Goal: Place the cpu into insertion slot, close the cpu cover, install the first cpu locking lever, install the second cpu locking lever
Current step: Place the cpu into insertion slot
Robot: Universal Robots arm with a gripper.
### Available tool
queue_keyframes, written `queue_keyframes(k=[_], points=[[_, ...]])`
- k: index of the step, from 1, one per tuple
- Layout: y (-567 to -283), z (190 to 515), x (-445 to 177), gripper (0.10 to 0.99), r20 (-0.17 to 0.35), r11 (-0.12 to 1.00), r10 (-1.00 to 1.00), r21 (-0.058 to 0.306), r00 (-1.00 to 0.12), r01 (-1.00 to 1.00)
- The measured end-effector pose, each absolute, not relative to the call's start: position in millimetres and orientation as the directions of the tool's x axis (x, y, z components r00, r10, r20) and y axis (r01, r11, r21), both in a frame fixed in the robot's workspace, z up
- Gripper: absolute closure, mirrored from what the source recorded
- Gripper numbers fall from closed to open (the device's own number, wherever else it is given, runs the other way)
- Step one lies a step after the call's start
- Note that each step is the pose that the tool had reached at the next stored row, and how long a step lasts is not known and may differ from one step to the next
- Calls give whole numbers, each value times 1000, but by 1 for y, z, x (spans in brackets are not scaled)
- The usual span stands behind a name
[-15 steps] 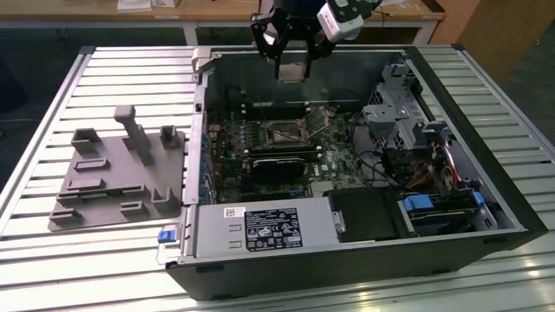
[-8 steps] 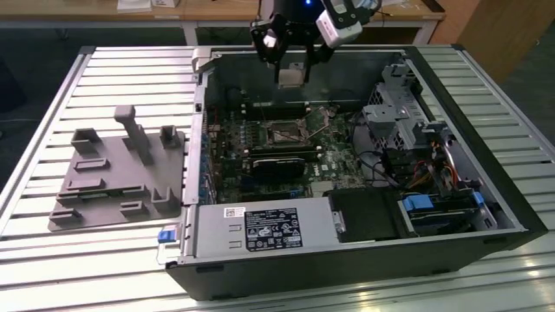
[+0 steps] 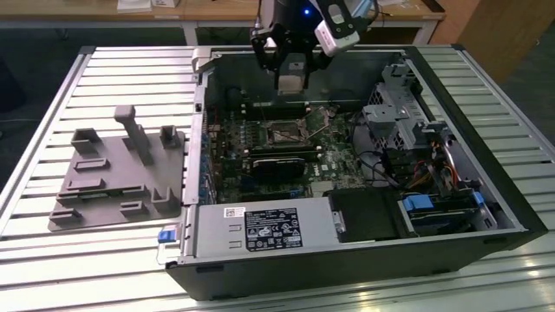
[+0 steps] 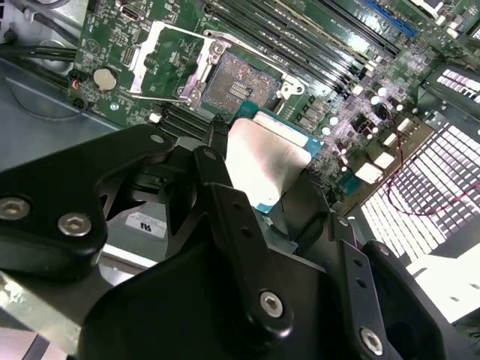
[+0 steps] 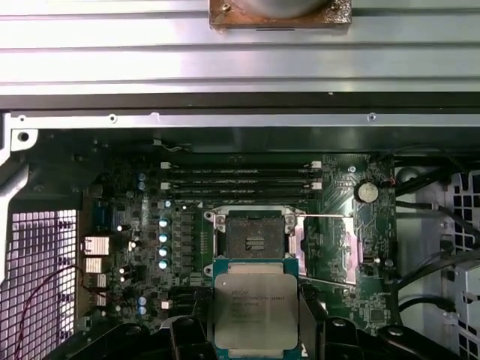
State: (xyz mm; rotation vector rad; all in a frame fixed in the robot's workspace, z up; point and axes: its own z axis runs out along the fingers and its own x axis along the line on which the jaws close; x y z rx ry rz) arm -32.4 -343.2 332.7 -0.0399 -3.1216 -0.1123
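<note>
**Cpu (image 5: 255, 311) gripped above an open socket, nothing seated yet**

From where I stand, none of the four steps is finished. The gripper (image 3: 290, 73) hangs over the far end of the open computer case (image 3: 485, 195). It is spread wide on two opposite edges of the cpu, and the chip's silvery face is turned toward the wrist cameras.

In both wrist views the chip is clear of the green circuit board (image 5: 135, 225). It sits just beside the insertion slot (image 5: 255, 234), not in it, and the slot's dark contact field lies bare inside its metal rim.

The cpu cover (image 5: 328, 251) stands open, folded back flat on the board next to the slot. Two thin locking levers (image 5: 328, 217) run along the folded cover's edges, and as far as I can tell they are unhooked.

By my reckoning the whole job is left:
- seating the chip
- bringing the cover over it
- fastening one lever
- fastening the other

In its favour, the chip is firmly in hand. In the first wrist view its edges look roughly square to the socket, and I see nothing lying across the opening.

At the exterior view's left, a grey moulded fixture plate (image 3: 113, 175) rests on the slatted table (image 3: 87, 260), close beside the case.
</note>
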Motion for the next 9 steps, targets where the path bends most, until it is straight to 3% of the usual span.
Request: queue_keyframes(k=[9], points=[[-343, 316, -32, 553, 18, 997, 24, 66, -1000, 26]])
